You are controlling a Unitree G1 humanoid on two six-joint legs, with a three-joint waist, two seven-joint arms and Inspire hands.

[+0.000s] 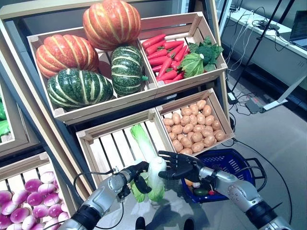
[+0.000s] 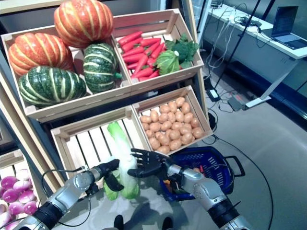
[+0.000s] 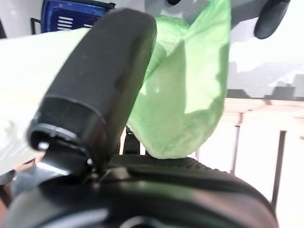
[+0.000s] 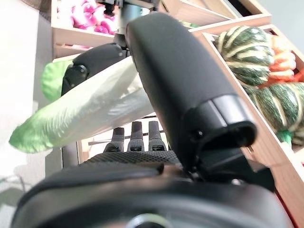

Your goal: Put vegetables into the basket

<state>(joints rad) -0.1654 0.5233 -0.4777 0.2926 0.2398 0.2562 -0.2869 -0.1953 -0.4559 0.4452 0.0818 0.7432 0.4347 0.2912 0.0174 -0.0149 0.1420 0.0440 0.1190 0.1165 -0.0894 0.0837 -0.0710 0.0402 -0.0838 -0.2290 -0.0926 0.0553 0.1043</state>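
Observation:
My left hand (image 1: 135,173) is shut on a pale white-green cabbage (image 1: 156,178) and holds it upright in front of the stand's lower crates. The left wrist view shows its thumb (image 3: 102,76) across the cabbage's green leaves (image 3: 190,95). My right hand (image 1: 181,166) is open, its straight spread fingers against the cabbage's right side; the right wrist view (image 4: 180,90) shows the cabbage (image 4: 85,114) lying across those fingers. The blue basket (image 1: 241,156) stands on the floor to the right, below my right forearm. A green vegetable (image 1: 201,191) and small orange and red pieces lie in it.
The wooden stand (image 1: 153,87) with its tilted crates rises straight ahead. A second long cabbage (image 1: 142,138) lies in the slatted crate just behind my hands. A desk (image 1: 268,38) with cables stands at the far right, beyond open grey floor (image 1: 283,139).

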